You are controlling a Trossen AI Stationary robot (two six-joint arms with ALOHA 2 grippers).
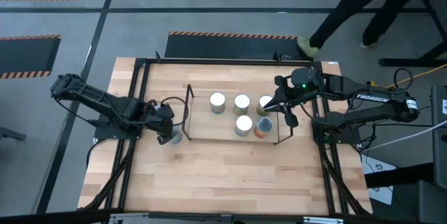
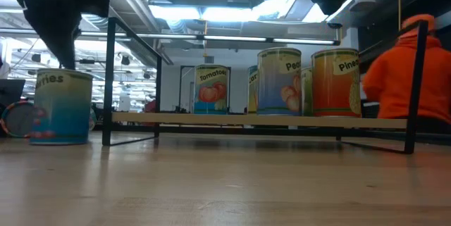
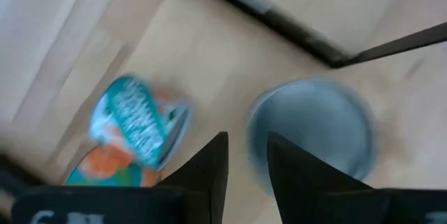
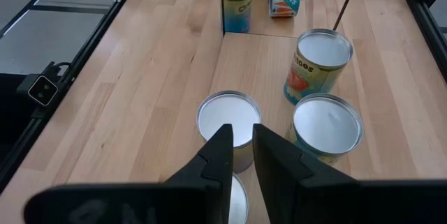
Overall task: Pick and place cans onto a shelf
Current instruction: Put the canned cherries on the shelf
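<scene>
Several cans [image 1: 242,103] stand upright on the black wire shelf [image 1: 188,116]; the low view shows a tomato label [image 2: 211,89], a peach label [image 2: 280,82] and an orange can [image 2: 335,82]. A blue can [image 2: 62,106] stands on the table just left of the shelf. My left gripper [image 3: 248,158] points down over its silver top [image 3: 311,133], fingers narrowly apart with nothing between them. My right gripper [image 4: 241,137] hangs above the cans at the shelf's right end [image 1: 285,109], fingers a narrow gap apart and empty. My left gripper's fingertips [image 2: 68,64] stand right at the blue can's top rim, coming from above. Whether they touch it I cannot tell.
A teal-labelled can [image 3: 136,123] lies on its side left of the blue can, with another [image 3: 105,172] beside it. Black frame rails [image 1: 136,98] run along the table's edges. A person in orange [image 2: 412,71] is beyond the table, and bare wood spans the near half.
</scene>
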